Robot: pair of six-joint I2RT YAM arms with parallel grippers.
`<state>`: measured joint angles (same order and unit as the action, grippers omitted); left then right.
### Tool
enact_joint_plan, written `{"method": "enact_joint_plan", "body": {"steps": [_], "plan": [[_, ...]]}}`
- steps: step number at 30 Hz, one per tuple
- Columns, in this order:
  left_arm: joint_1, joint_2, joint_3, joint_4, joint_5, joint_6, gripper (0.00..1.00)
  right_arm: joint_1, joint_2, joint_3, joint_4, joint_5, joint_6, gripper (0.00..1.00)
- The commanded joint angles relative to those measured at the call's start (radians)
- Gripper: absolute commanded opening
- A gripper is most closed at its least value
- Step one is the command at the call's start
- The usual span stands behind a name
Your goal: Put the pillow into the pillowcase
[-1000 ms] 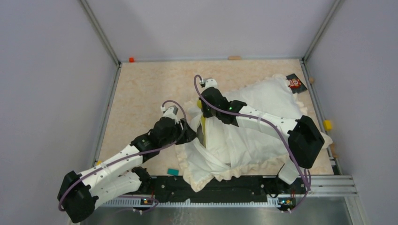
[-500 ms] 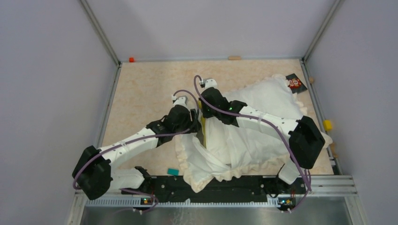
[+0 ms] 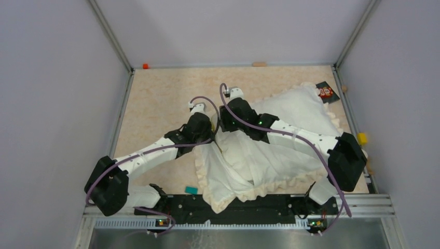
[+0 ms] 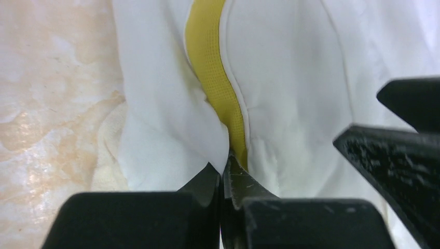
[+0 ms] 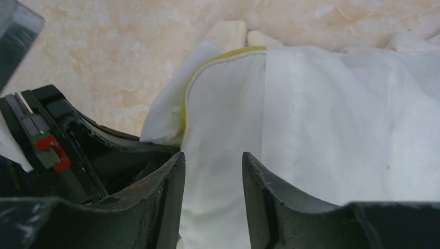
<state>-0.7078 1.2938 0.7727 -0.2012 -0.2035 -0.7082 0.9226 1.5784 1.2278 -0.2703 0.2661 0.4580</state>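
Grey-walled cell, beige marbled table [image 3: 155, 104]. The pillowcase [image 3: 259, 161] lies right of centre, frilled border toward the near edge, bulked out, so I judge the pillow [image 5: 223, 104] is mostly inside. The open mouth faces left, where the pillow's yellow band [image 4: 215, 78] shows uncovered. Left end effector [image 4: 225, 168] has its fingers pressed together at the seam where the loose white cloth meets the band; it looks like it's nipping the pillowcase hem, though the cloth layers are hard to separate in the wrist view. Right end effector [image 5: 212, 161] sits just beside it on top of the bundle, fingers narrowly parted with white cloth in the gap; can't tell whether it's clamping or just resting. Step in hand, as I read it, is pulling the mouth over the last exposed corner. To do it well, keep the left pinch on hem only, not on the band, or the pillow drags along with the cover. The right should pin or push the pillow toward the closed end while the left draws the hem outward and over. Go slowly and keep the cloth taut. Main risk is the hem slipping free.
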Motion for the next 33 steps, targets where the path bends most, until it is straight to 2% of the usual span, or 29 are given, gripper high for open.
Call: {"method": "enact_joint_plan", "body": {"steps": [1,4,8,13,18,19,20,23,24,29,33], "plan": [[0.030,-0.068,0.020,0.068,0.002,-0.007,0.00,0.013,-0.054,-0.033,0.068,-0.053,0.009,0.44],[0.038,-0.083,0.010,0.078,0.016,-0.014,0.00,0.017,-0.035,-0.025,0.083,-0.065,-0.001,0.48],[0.051,-0.106,-0.029,0.090,0.031,-0.046,0.00,0.050,0.027,0.061,0.043,0.015,-0.052,0.53],[0.069,-0.146,-0.075,0.093,0.031,-0.099,0.00,0.059,0.158,0.148,-0.037,0.101,-0.068,0.54],[0.087,-0.187,-0.116,0.103,0.033,-0.131,0.00,0.060,0.263,0.153,-0.068,0.178,-0.040,0.54],[0.090,-0.192,-0.122,0.105,0.031,-0.133,0.00,0.060,0.278,0.160,-0.090,0.198,-0.024,0.50],[0.096,-0.196,-0.127,0.105,0.030,-0.135,0.00,0.059,0.284,0.161,-0.112,0.215,-0.009,0.40],[0.119,-0.200,-0.127,0.096,0.033,-0.141,0.00,0.058,0.226,0.114,-0.105,0.226,0.012,0.03],[0.126,-0.202,-0.127,0.097,0.032,-0.142,0.00,0.058,0.192,0.089,-0.093,0.218,0.013,0.00],[0.168,-0.202,-0.101,0.124,0.029,-0.118,0.00,0.058,0.011,-0.051,-0.003,0.058,-0.016,0.00],[0.189,-0.162,-0.009,0.150,0.038,-0.084,0.00,0.063,-0.065,-0.139,0.053,-0.085,-0.041,0.00]]}}
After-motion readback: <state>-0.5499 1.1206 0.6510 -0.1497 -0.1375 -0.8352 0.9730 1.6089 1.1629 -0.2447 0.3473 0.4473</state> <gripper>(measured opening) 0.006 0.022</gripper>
